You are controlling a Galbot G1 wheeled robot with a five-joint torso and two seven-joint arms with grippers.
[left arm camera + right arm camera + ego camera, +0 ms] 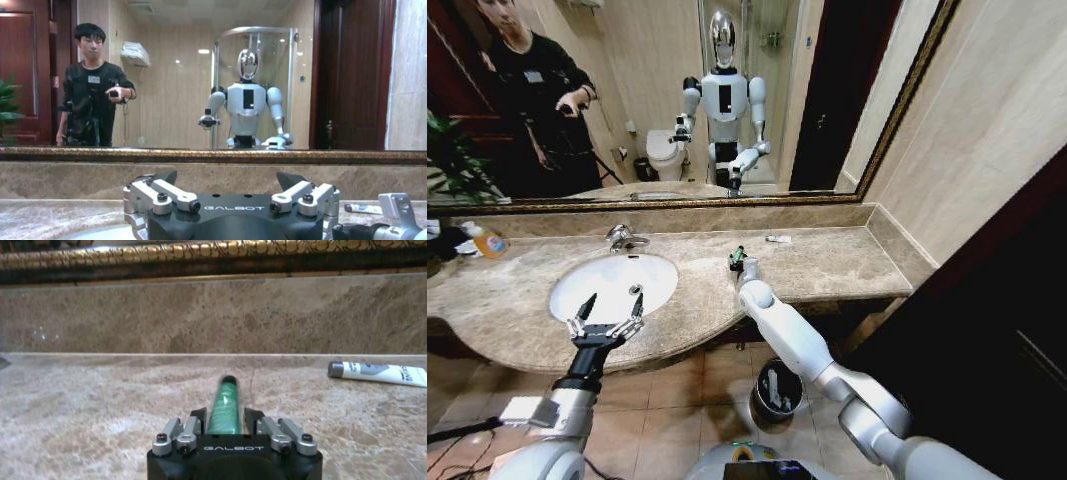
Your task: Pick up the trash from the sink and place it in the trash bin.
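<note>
My right gripper (737, 263) is closing on a small green tube (225, 402), low over the marble counter just right of the sink (642, 275). The green tube pokes forward between the fingers toward the back wall. A white tube with a grey cap (383, 373) lies on the counter farther right, near the backsplash (777, 238). My left gripper (608, 312) hangs open over the basin's front rim with nothing between its fingers (163, 181). The white basin looks bare where it shows. The round black trash bin (776, 393) stands on the floor under the counter's right part.
A chrome faucet (623, 238) stands behind the basin. A clear bottle with an orange label (487, 241) sits at the counter's far left. The framed mirror runs along the back wall, and a tiled wall closes the right end.
</note>
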